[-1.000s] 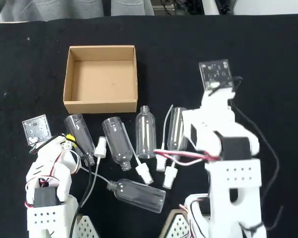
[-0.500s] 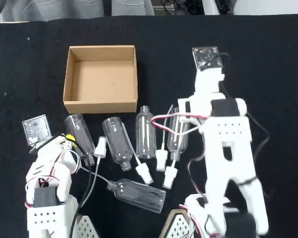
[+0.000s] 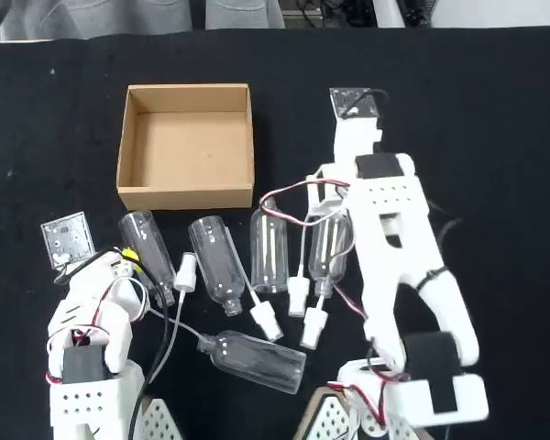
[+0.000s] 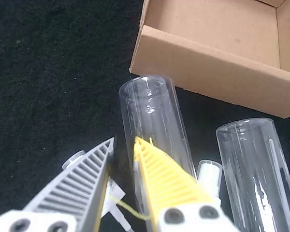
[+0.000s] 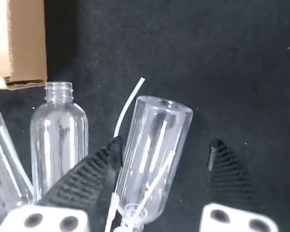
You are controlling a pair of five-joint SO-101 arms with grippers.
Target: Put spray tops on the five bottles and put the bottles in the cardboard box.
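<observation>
Clear plastic bottle (image 5: pixel 154 125), between the wide-apart jaws of the right gripper (image 5: pixel 167 141), seems light and slippery; better to grasp it mid-body. Left gripper (image 4: pixel 123 141) has its jaws slightly apart.

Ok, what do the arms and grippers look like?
Left arm and right arm are white plastic with black motors and red, white and black cables. The left gripper has one grey and one yellow ribbed finger; the right gripper has black ribbed fingers.
</observation>
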